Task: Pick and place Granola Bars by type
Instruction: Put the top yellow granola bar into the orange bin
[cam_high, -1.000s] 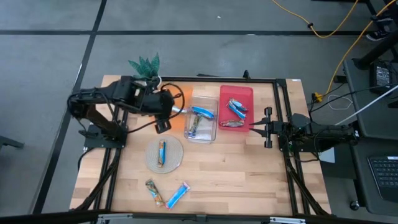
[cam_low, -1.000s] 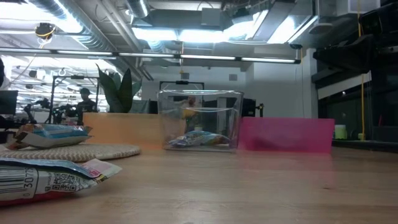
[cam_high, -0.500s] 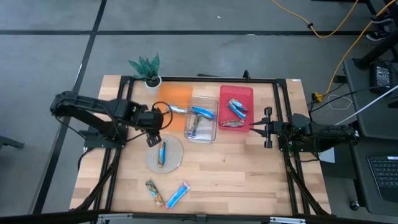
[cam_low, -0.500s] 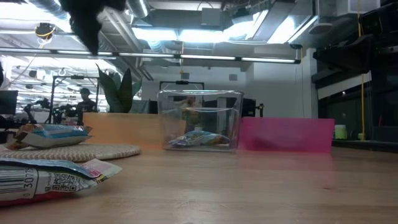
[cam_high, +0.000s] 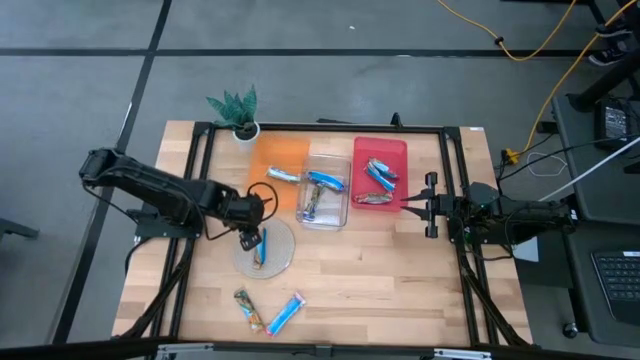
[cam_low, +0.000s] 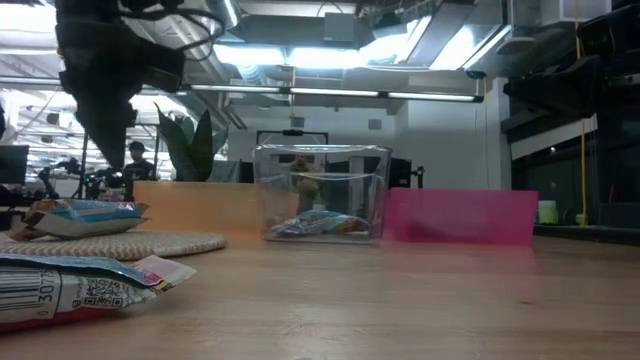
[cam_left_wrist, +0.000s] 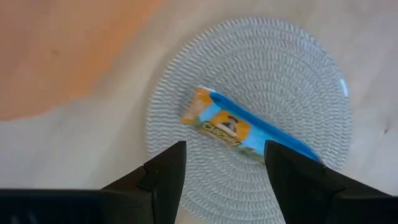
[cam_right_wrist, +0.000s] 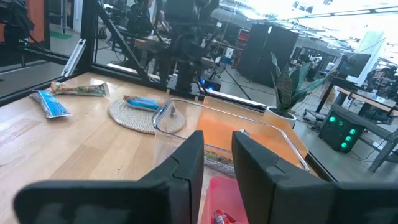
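Left hand (cam_high: 252, 236), fingers half open, hovers over one blue-orange granola bar (cam_left_wrist: 249, 132) on the round woven mat (cam_left_wrist: 186, 81); two bars (cam_high: 268, 311) lie on the worktop (cam_high: 400, 290).

Even, bright overhead light falls on the desk (cam_high: 400, 270), with soft, faint shadows. In the low view ceiling lamps (cam_low: 300, 50) glare white and the near wrapper (cam_low: 70, 285) is blurred. The left claw (cam_left_wrist: 224, 168) appears dark and unfocused.

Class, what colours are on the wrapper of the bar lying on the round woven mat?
Blue with orange, clearest in the left wrist view: bar.
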